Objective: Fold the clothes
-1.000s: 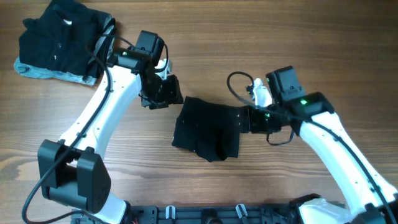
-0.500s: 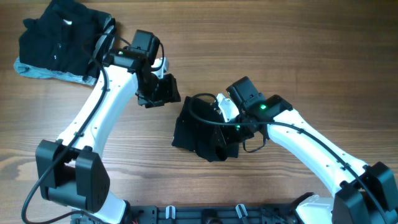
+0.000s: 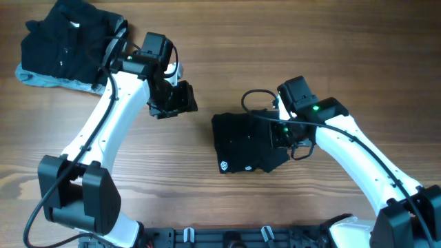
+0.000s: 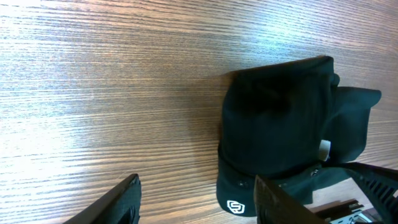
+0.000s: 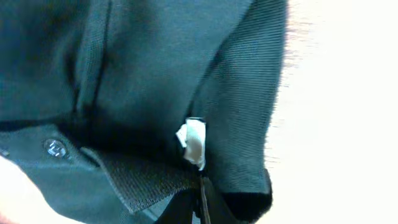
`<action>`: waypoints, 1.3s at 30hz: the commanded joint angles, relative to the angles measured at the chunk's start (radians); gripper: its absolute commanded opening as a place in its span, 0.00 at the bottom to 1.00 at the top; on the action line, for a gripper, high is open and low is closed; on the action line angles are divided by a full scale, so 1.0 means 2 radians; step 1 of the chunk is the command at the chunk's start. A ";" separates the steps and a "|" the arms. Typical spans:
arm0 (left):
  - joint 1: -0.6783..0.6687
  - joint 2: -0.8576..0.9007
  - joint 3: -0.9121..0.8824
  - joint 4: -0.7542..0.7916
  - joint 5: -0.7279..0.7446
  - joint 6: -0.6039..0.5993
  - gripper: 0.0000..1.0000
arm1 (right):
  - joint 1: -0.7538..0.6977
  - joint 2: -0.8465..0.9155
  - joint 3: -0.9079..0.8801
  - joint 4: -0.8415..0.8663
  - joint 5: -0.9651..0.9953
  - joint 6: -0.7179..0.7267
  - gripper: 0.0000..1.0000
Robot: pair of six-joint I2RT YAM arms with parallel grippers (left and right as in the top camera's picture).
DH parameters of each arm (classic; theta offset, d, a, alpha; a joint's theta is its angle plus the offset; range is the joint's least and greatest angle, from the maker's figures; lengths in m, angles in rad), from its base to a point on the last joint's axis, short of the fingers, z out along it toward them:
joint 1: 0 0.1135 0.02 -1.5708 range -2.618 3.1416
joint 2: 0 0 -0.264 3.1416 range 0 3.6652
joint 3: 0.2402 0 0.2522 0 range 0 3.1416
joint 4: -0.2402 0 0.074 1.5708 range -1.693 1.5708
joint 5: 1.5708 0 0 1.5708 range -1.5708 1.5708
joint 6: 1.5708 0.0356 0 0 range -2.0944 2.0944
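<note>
A folded black shirt [image 3: 248,141] lies mid-table, a small white logo [image 3: 224,165] at its front left corner. My right gripper [image 3: 277,134] is shut on the shirt's right edge; in the right wrist view its jaws [image 5: 200,208] meet at the dark fabric [image 5: 143,68] just below a white tag [image 5: 193,142]. My left gripper [image 3: 172,102] hovers open to the shirt's upper left, apart from it. Its view shows the shirt [image 4: 280,118] ahead and right, and wood between the open fingers [image 4: 124,199]. A pile of clothes [image 3: 65,41] sits at the far left corner.
The pile rests on grey and light-blue fabric [image 3: 41,79]. The left arm [image 3: 103,138] crosses the table's left half, and the right arm [image 3: 358,158] comes in from the front right. Bare wooden table [image 3: 372,48] shows at the back right.
My right gripper shut on the shirt, swept left over it, then drew back right; the shirt now lies further right, logo up. My left gripper opened wider and edged up-left.
</note>
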 commanded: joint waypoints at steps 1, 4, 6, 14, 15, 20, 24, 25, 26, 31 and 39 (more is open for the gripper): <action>0.002 0.000 -0.004 -0.001 -0.007 0.010 0.59 | -0.001 -0.001 0.006 -0.001 0.057 0.036 0.37; 0.001 0.000 -0.004 -0.011 -0.006 0.010 0.56 | -0.005 -0.002 0.006 -0.017 0.060 0.063 0.57; -0.004 0.000 -0.004 -0.019 -0.006 0.010 0.48 | -0.013 -0.005 0.007 -0.017 0.047 0.059 0.42; -0.065 0.001 -0.004 -0.014 0.011 0.010 0.37 | -0.015 -0.022 -0.006 -0.014 -0.124 -0.134 0.42; -0.075 0.002 -0.004 -0.012 0.011 0.009 0.36 | -0.014 -0.014 -0.018 0.009 -0.135 -0.129 0.35; -0.099 0.012 -0.016 0.007 0.040 0.004 0.22 | -0.014 0.057 -0.043 0.103 -0.162 -0.082 0.18; -0.105 0.012 -0.063 0.058 0.069 -0.015 0.22 | -0.014 0.144 -0.042 0.127 -0.147 -0.023 0.15; -0.105 0.012 -0.082 0.083 0.070 -0.023 0.22 | -0.015 0.160 -0.040 0.124 -0.152 -0.025 0.15; -0.105 0.012 -0.103 0.114 0.076 -0.023 0.23 | -0.016 0.169 -0.039 0.120 -0.154 -0.030 0.15; -0.105 0.014 -0.200 0.276 0.084 -0.072 0.27 | -0.016 0.167 -0.038 0.113 -0.151 -0.033 0.18; -0.064 0.035 -0.231 0.324 0.018 -0.141 0.31 | -0.017 0.167 -0.036 0.105 -0.148 -0.031 0.23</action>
